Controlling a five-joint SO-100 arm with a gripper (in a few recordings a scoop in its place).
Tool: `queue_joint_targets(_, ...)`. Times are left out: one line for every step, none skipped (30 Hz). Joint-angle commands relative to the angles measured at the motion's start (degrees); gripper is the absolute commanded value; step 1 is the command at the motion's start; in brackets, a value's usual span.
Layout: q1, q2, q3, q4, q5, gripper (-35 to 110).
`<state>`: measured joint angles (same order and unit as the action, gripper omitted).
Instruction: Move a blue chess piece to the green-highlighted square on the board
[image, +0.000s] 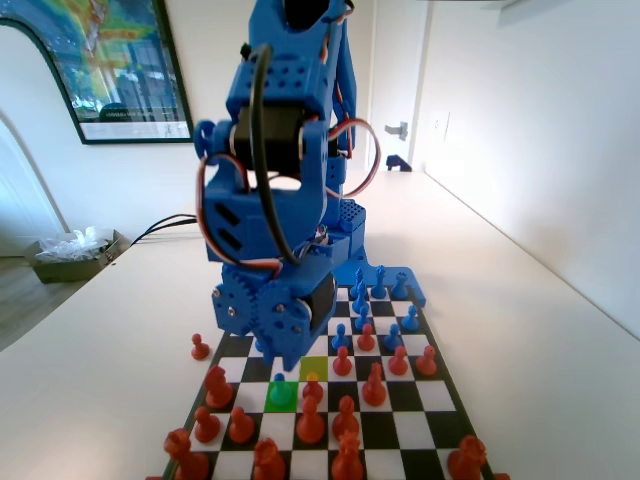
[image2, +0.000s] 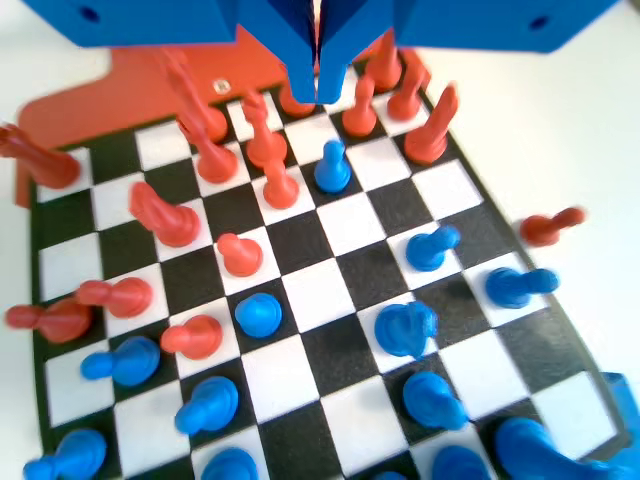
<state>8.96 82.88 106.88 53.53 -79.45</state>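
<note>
A small blue pawn stands upright on the bright green square, among red-orange pieces near the fixed view's front. Just above and behind it hangs my blue gripper. In the wrist view the gripper has its jaws pressed together with nothing between them. The same blue pawn stands free on the board a little below the jaw tips, not touched.
A paler yellow-green square lies next to the green one. Red-orange pieces crowd around the pawn. Several blue pawns and taller blue pieces stand at the board's near end in the wrist view. One red-orange pawn stands off the board.
</note>
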Motion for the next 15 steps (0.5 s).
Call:
queue_joint_targets(0.18,9.49,-4.22,4.39,-3.08,1)
queue_joint_targets(0.0,10.63,-4.66,5.8,-3.78,1)
queue_joint_targets(-0.18,12.22,-5.36,7.65,-4.66,1)
queue_joint_targets(-0.35,13.62,-5.98,9.05,-5.45,1)
queue_joint_targets(-0.62,15.12,-6.5,10.72,-6.42,1)
queue_joint_targets(-0.88,16.87,-6.77,12.3,-7.47,1)
queue_joint_targets(-1.05,18.54,-6.94,13.8,-8.44,1)
queue_joint_targets(-1.23,19.95,-7.65,15.82,-9.14,1)
queue_joint_targets(-1.32,21.27,-8.44,18.02,-9.76,1)
queue_joint_targets(-1.49,22.76,-8.96,20.21,-10.55,1)
queue_joint_targets(-1.67,24.26,-9.4,22.06,-11.25,1)
queue_joint_targets(-1.85,26.19,-9.67,23.99,-12.04,1)
queue_joint_targets(-2.11,28.56,-9.93,26.19,-12.83,1)
queue_joint_targets(-2.37,30.06,-10.11,27.51,-13.27,1)
queue_joint_targets(-2.81,31.82,-10.28,29.18,-13.89,1)
